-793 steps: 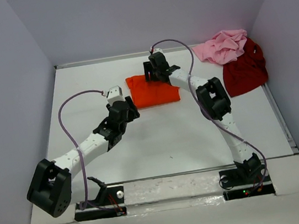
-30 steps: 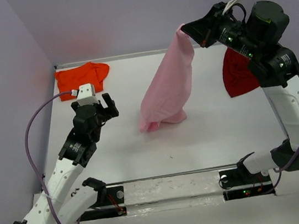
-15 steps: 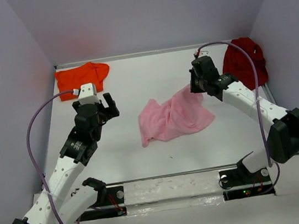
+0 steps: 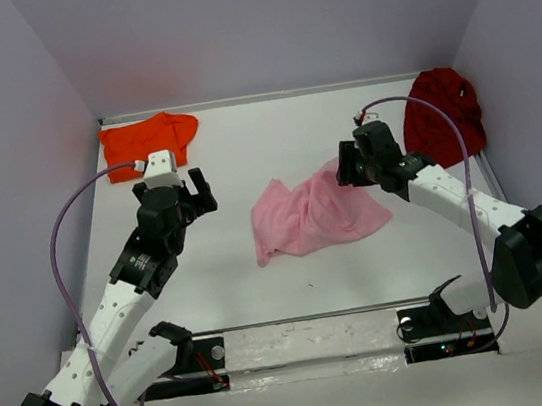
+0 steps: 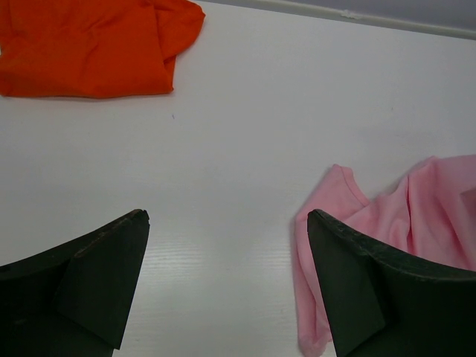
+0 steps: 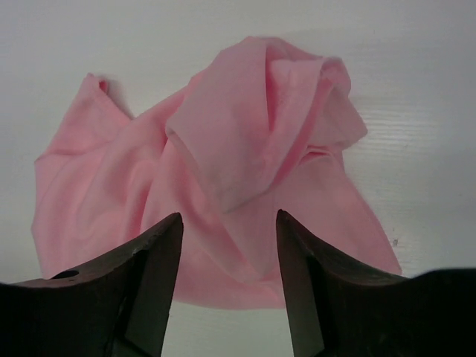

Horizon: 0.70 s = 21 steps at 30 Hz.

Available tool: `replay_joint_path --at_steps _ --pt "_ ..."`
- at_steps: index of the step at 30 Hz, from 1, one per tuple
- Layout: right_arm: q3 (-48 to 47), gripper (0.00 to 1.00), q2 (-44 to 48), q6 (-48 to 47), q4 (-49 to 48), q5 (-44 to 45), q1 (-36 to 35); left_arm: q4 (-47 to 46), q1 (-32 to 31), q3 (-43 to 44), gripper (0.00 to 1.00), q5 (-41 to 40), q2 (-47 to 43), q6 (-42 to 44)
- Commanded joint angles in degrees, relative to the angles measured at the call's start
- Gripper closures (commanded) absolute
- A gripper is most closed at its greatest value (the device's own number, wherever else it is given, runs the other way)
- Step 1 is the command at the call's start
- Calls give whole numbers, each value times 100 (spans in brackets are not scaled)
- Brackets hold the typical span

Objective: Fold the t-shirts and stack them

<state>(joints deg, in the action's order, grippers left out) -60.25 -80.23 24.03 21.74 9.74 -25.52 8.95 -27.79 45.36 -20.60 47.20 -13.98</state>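
The light pink t-shirt (image 4: 313, 212) lies crumpled in the middle of the table, also seen in the right wrist view (image 6: 223, 163) and at the right of the left wrist view (image 5: 401, 216). The orange t-shirt (image 4: 146, 138) lies folded at the back left, also in the left wrist view (image 5: 89, 44). The dark red t-shirt (image 4: 441, 118) lies bunched at the back right. My right gripper (image 4: 345, 174) is open just over the pink shirt's right edge, holding nothing. My left gripper (image 4: 196, 188) is open and empty, left of the pink shirt.
Grey walls enclose the white table (image 4: 261, 275) on three sides. The arm bases sit on a rail (image 4: 311, 344) at the near edge.
My right gripper lowered the pink shirt from high in the air onto the table and let it go; it now hovers open by the shirt's edge. The left arm moved up and to the left.
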Motion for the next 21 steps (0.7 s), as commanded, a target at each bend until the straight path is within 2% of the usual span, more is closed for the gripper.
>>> replay_joint_path --at_steps 1,6,10,17,21 --pt "774 38 1136 215 -223 -210 -50 -139 -16 8 3 -102 -18 53" --pt "1936 27 2264 927 -521 -236 -50 -157 81 8 3 -23 -27 44" --pt "2666 26 2670 1279 -766 -42 -50 -166 99 -1 3 56 -9 44" --pt "3037 26 2187 1648 -1022 81 -50 -166 107 -1 3 91 0 27" --pt "2949 28 2011 1877 -1075 546 -50 -157 107 -10 3 82 -9 27"
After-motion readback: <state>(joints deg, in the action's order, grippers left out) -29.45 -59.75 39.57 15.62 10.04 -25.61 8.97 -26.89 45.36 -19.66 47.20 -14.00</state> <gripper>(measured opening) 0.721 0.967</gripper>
